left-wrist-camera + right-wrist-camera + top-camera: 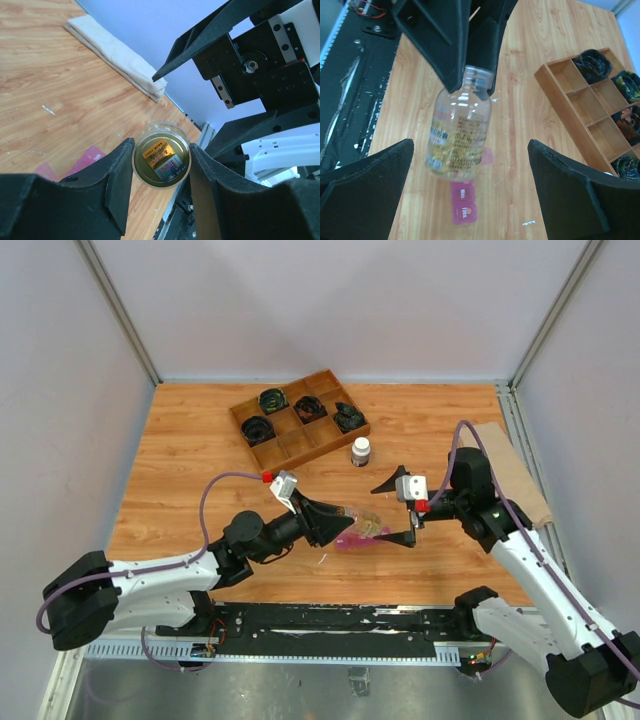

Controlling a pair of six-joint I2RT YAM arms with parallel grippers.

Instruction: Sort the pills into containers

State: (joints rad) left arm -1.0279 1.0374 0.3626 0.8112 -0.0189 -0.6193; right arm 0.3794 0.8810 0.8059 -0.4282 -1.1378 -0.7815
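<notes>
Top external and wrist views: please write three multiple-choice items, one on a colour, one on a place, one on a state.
1. The small bottle beside the wooden tray: which cap colour? A white; B red; C green.
2. Where does the pink pill organiser lie? A in the tray; B on the table under the glass bottle; C at the table's far edge.
3. The right gripper is: A open; B shut on the glass bottle; C shut on the organiser.
A, the cap is white; B, pink shows below the bottle; A, fingers wide apart.
</notes>
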